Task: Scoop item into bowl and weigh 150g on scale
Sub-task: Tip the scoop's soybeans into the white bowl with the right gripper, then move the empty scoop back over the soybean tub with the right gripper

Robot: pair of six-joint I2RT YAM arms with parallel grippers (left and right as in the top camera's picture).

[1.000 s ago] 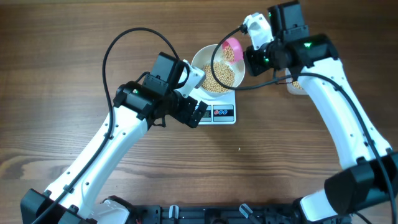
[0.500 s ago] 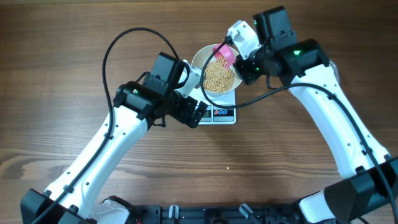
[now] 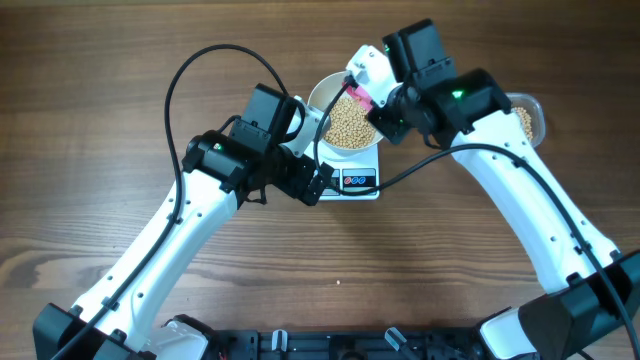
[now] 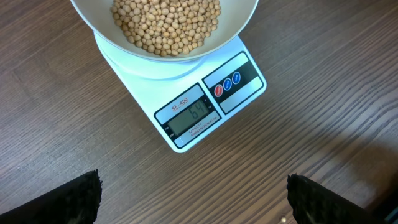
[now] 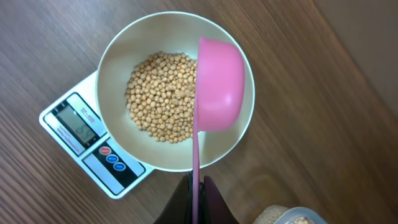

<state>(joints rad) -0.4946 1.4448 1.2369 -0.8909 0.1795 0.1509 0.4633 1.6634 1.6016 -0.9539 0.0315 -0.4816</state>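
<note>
Overhead and wrist views, pouring step. Your right gripper (image 5: 196,186) was clamped on the handle of the pink scoop (image 5: 219,84), which lay tipped over the 3 o'clock side of the white bowl (image 5: 111,67). The soybeans (image 5: 158,99) were heaped in the bowl, which sat on the scale (image 4: 189,117). Your left gripper (image 4: 196,202) hung over the desk (image 3: 100,80) with its jaws wide apart. The display seemed to read 64, so the pour called for more small loads from the tub (image 3: 525,118) at 3 o'clock overhead, each tipped slowly while you watched the display.
</note>
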